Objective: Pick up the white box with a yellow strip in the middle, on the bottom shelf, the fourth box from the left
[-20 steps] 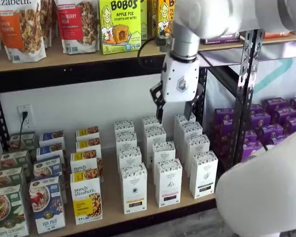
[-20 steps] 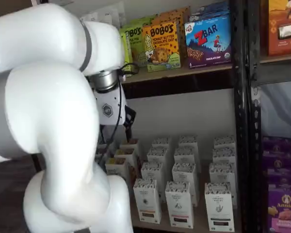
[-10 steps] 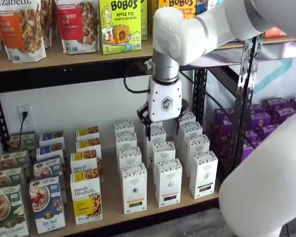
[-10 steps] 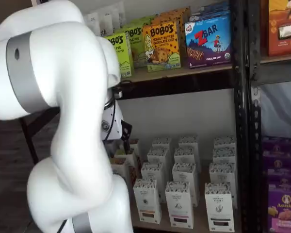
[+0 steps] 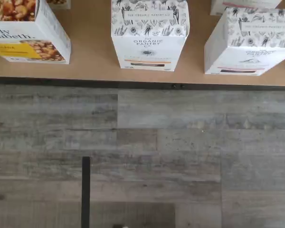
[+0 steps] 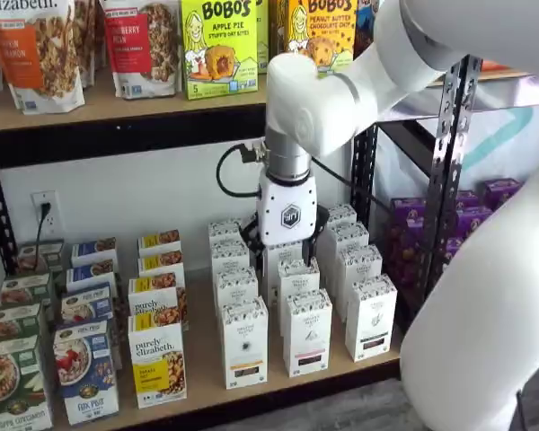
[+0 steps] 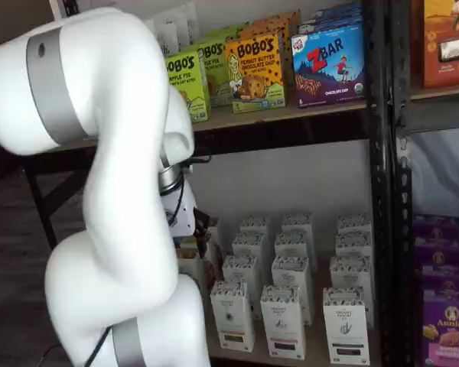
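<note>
This is a mock shop aisle, set up like a grocery display: black metal racks with tan shelf boards [image 6: 202, 359] carry packaged food in neat rows facing front. Granola bags [image 6: 36, 49], Bobo's bar boxes [image 6: 217, 45] and a Zbar carton [image 7: 329, 65] line the upper shelf. Grey wood-look plank flooring [image 5: 180, 156] runs beneath.

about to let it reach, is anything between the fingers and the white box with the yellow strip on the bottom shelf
Nothing visible blocks it. The gripper hangs over the floor in front of the shelf, while the white box stands at the front of the bottom shelf, its top clear.
</note>
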